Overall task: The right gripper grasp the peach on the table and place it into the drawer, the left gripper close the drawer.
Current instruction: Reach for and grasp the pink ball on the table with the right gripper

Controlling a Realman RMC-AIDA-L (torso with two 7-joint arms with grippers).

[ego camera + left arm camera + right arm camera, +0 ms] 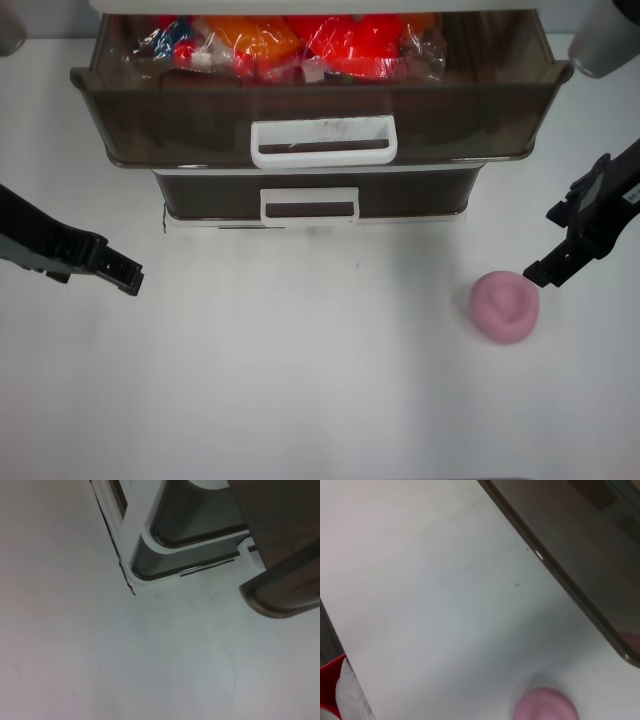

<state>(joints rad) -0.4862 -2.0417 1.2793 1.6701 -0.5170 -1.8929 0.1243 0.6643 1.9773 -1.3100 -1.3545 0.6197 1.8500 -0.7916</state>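
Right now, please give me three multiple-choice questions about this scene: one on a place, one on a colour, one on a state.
1. Where is the peach?
A. in the drawer
B. on the table, near the right claw
C. beside the left claw

2. What colour is the handle of the drawer?
A. white
B. red
C. black

3. In what state is the drawer?
A. shut
B. taken out onto the table
C. pulled open, with packets inside

Answers:
1 B: it lies on the table just under the right claw, far from the left claw.
2 A: the loop handle is white.
3 C: red and orange packets show inside.
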